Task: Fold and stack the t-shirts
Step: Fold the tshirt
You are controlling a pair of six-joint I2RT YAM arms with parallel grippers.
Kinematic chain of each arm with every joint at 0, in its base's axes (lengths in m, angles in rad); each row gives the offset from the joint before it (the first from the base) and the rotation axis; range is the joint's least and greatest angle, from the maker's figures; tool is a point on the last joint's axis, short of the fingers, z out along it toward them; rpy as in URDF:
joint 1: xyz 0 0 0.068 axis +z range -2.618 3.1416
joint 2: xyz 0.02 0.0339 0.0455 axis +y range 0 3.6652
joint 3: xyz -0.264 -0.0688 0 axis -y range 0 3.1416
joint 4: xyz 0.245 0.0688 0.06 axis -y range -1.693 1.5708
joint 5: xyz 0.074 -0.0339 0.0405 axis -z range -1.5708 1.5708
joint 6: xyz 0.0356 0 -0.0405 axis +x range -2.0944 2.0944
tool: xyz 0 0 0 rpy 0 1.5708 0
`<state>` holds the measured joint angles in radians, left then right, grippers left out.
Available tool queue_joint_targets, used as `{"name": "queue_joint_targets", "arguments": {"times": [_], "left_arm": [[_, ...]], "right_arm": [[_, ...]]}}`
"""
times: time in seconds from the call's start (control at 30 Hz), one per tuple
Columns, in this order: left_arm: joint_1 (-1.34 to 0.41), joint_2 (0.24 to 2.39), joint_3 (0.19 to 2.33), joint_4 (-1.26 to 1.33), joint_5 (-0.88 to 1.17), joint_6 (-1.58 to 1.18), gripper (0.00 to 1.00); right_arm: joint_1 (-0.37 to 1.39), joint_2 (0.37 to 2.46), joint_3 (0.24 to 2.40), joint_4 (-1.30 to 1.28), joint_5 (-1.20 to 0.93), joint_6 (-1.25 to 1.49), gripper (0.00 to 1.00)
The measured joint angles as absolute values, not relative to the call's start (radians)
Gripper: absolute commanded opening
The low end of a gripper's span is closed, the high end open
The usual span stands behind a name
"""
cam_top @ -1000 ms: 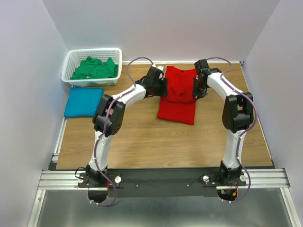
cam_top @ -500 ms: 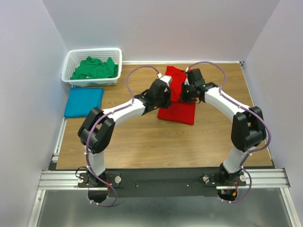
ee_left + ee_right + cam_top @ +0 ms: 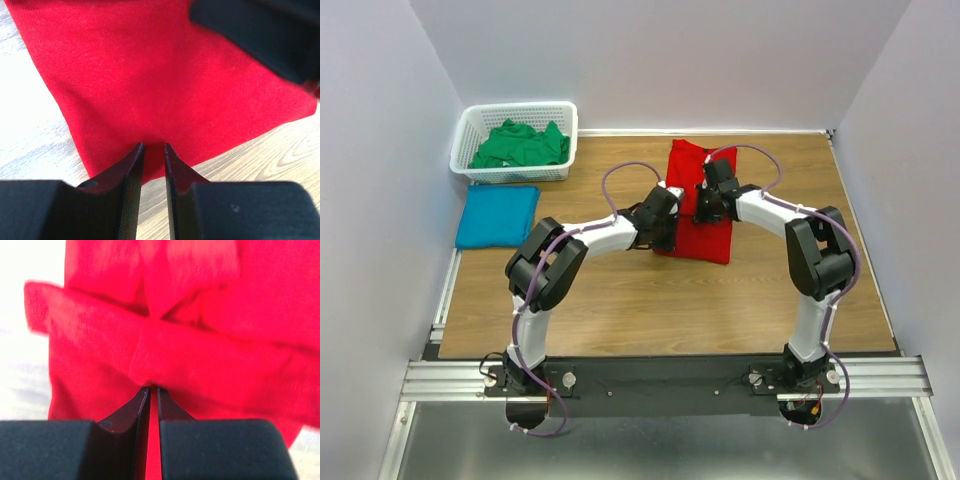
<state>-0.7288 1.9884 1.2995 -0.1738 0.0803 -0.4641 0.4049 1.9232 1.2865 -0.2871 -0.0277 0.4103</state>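
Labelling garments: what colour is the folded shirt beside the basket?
The folded shirt is teal blue; top external view shows it best.

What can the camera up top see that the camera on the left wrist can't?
Only the top view shows the green t-shirt in the white basket, the folded teal t-shirt next to it, and both whole arms. Only the left wrist view shows, up close, the left claw with its fingers nearly together on the edge of the red t-shirt. Both views show that shirt lying on the wooden table.
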Motion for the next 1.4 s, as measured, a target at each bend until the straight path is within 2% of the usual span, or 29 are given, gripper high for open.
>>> {"name": "queue_joint_targets", "arguments": {"times": [0.23, 0.43, 0.57, 0.67, 0.77, 0.9, 1.0, 1.17, 1.27, 1.4], "left_arm": [[-0.729, 1.988, 1.301, -0.187, 0.095, -0.462, 0.31], [-0.730, 1.977, 1.278, -0.180, 0.134, -0.465, 0.31], [-0.742, 1.937, 1.226, -0.182, 0.150, -0.479, 0.31], [-0.748, 1.888, 1.179, -0.183, 0.151, -0.498, 0.33], [-0.748, 1.819, 1.125, -0.162, 0.147, -0.525, 0.34], [-0.739, 1.679, 1.029, -0.048, 0.149, -0.586, 0.33], [-0.712, 1.618, 0.963, 0.076, 0.180, -0.653, 0.30], [-0.661, 1.705, 0.901, 0.241, 0.264, -0.738, 0.26], [-0.657, 1.794, 0.899, 0.245, 0.287, -0.767, 0.22], [-0.648, 1.830, 0.872, 0.253, 0.308, -0.811, 0.20]], "right_arm": [[0.380, 2.027, 1.434, -0.280, 0.036, 0.356, 0.18], [0.256, 2.115, 1.671, -0.268, 0.038, 0.328, 0.26], [0.198, 2.085, 1.706, -0.249, -0.004, 0.330, 0.29], [0.191, 1.991, 1.603, -0.231, -0.102, 0.346, 0.30], [0.190, 1.847, 1.401, -0.191, -0.256, 0.385, 0.37], [0.169, 1.637, 1.055, -0.022, -0.516, 0.515, 0.43], [0.150, 1.579, 0.827, 0.195, -0.684, 0.647, 0.44], [0.118, 1.608, 0.575, 0.409, -0.828, 0.770, 0.44], [0.078, 1.701, 0.521, 0.480, -0.897, 0.802, 0.44], [-0.012, 1.809, 0.475, 0.561, -0.992, 0.841, 0.44]]}}
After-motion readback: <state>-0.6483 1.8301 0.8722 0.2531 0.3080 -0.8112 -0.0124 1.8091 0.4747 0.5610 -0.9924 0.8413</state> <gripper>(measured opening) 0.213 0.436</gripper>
